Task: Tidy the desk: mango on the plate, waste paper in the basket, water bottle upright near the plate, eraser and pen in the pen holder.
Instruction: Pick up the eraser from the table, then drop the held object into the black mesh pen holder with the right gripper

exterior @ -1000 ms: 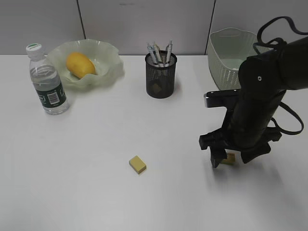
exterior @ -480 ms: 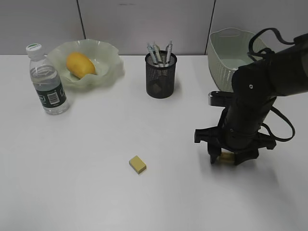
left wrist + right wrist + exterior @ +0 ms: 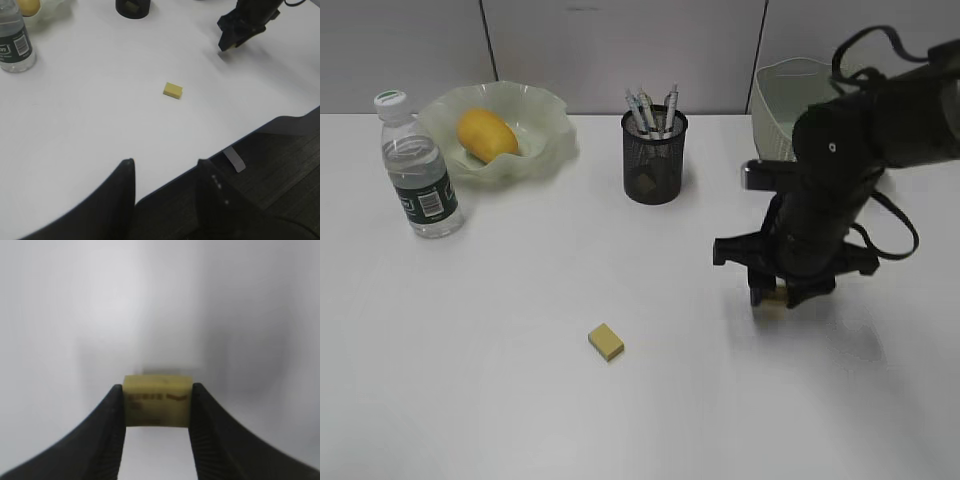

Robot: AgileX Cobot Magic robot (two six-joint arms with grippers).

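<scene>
The eraser step is in hand: the right gripper (image 3: 156, 407) is clenching a small yellow eraser (image 3: 157, 399) between its two black fingers (image 3: 112, 430), and in the exterior view the block (image 3: 775, 296) is showing just under the arm at right of centre, apparently lifted a little off the desk (image 3: 520, 400) — though the gap beneath it is hard to judge; a second yellow eraser (image 3: 606, 341) is lying loose at lower centre of the frame, well apart from everything else. The pen holder (image 3: 654, 158) is standing at upper centre with several pens (image 3: 650, 110) already in it; so the next move, as I judge it, is calling for a carry up and to the left, a stop over the cup's mouth clear of the pens, and a release; the loose block would be needing the same afterwards. The mango (image 3: 486, 133) is sitting in the plate (image 3: 545, 110) at upper left, with the water bottle (image 3: 416, 168) upright just beside it. The left gripper (image 3: 165, 192) is hanging with its fingers parted, grasping nothing, at the bottom of its own view. The basket (image 3: 785, 110) at upper right is half hidden behind the right arm, so its contents are not showing; no waste paper is appearing anywhere; the print on the held eraser is too blurred to read
</scene>
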